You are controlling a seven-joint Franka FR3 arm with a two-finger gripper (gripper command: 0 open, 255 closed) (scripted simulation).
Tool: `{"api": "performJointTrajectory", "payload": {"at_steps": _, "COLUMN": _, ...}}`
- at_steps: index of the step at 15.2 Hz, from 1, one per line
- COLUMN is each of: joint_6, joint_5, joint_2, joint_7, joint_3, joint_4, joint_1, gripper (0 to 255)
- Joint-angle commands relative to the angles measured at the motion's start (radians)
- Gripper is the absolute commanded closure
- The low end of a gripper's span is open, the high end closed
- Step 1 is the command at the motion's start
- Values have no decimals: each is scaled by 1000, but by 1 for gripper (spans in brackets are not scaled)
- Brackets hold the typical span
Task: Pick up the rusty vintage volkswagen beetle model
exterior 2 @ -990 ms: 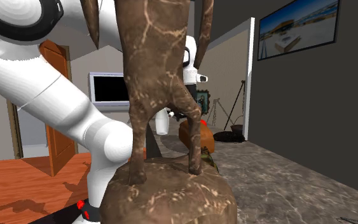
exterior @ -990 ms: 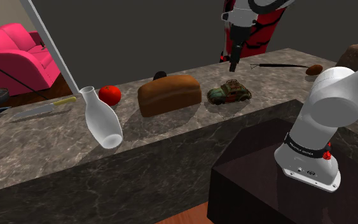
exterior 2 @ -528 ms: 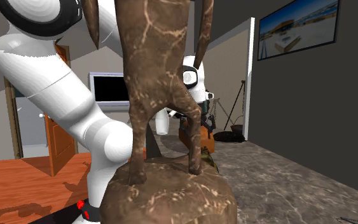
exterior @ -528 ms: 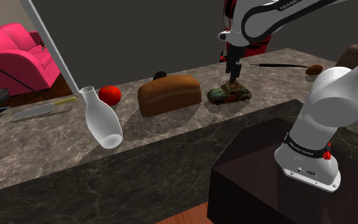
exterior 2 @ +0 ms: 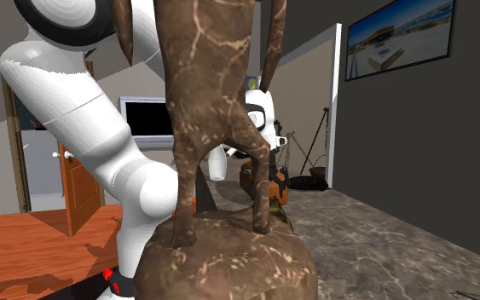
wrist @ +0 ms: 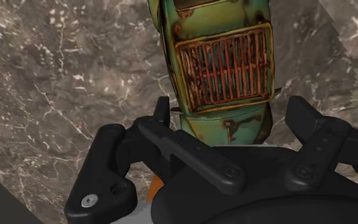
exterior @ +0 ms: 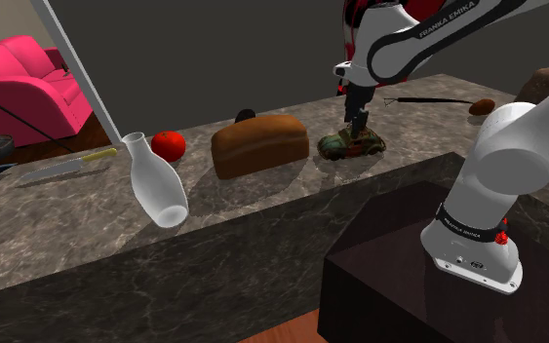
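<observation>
While the rusty green Beetle model (exterior: 352, 144) lies lengthwise along the marble counter (exterior: 87, 224), the gripper (exterior: 357, 125) straddles its width, fingers (wrist: 163, 109) spread; a bread loaf (exterior: 260, 146) sits just beside it, toward the shoulder view's left.

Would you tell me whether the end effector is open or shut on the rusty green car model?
Open: the end effector's fingers stand apart on either side of the car model, with a gap beside one finger.
</observation>
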Motion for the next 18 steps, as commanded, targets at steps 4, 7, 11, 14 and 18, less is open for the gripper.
{"api": "performJointTrajectory", "payload": {"at_steps": 4, "joint_6": 7, "joint_5": -1, "joint_2": 5, "joint_7": -2, "joint_3": -2, "joint_4": -2, "joint_1": -1, "gripper": 255}}
{"api": "performJointTrajectory", "payload": {"at_steps": 7, "joint_6": 7, "joint_5": -1, "joint_2": 6, "joint_7": -1, "joint_3": -2, "joint_4": -1, "joint_1": 0, "gripper": 255}}
{"api": "performJointTrajectory", "payload": {"at_steps": 11, "joint_6": -9, "joint_5": 1, "joint_2": -5, "joint_7": 0, "joint_3": 1, "joint_4": 5, "joint_1": 0, "gripper": 255}}
{"api": "performJointTrajectory", "payload": {"at_steps": 14, "joint_6": -61, "joint_5": 6, "joint_2": -32, "joint_7": -1, "joint_3": 8, "joint_4": 30, "joint_1": 1, "gripper": 255}}
{"api": "performJointTrajectory", "payload": {"at_steps": 18, "joint_6": -128, "joint_5": 13, "joint_2": -63, "joint_7": -2, "joint_3": 16, "joint_4": 66, "joint_1": 3, "gripper": 255}}
